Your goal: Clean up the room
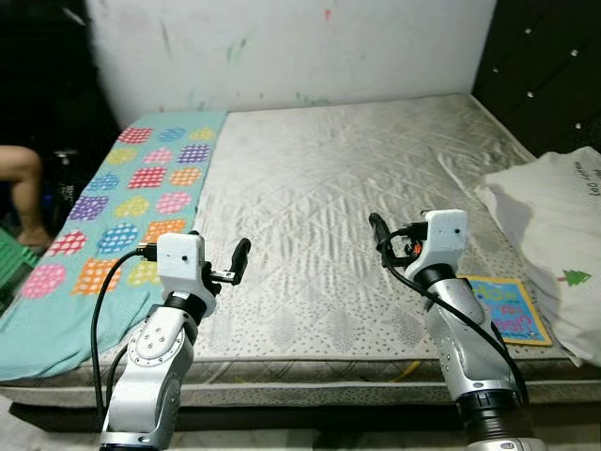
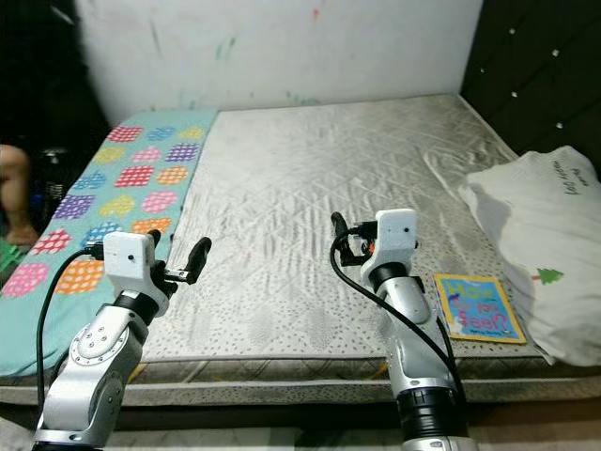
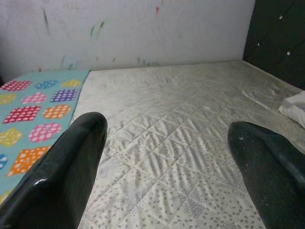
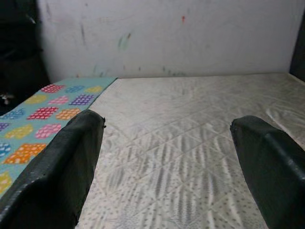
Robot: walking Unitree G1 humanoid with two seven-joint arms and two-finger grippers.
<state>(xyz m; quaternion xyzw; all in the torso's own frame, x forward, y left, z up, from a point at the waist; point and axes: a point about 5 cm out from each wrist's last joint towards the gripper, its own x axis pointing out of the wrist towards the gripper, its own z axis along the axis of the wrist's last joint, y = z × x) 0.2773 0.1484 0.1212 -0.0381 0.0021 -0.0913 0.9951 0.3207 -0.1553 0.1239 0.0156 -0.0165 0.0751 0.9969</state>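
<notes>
A bare grey quilted mattress (image 1: 329, 178) lies before me. A teal blanket (image 1: 131, 202) with coloured patches covers its left strip and hangs over the front corner. A white pillow (image 1: 559, 235) rests at the right edge, and a colourful picture book (image 1: 507, 308) lies beside it near the front edge. My left gripper (image 1: 235, 258) hovers over the mattress front next to the blanket, its fingers (image 3: 62, 171) spread open and holding nothing. My right gripper (image 1: 385, 240) is raised left of the book, open, its fingers (image 4: 62, 162) wide apart over bare mattress.
A white marked wall (image 1: 300, 47) backs the bed and a black padded headboard (image 1: 554, 66) stands at the right. A person's leg (image 1: 23, 188) shows at the far left beside a green object (image 1: 11, 258). The mattress front edge runs just below my arms.
</notes>
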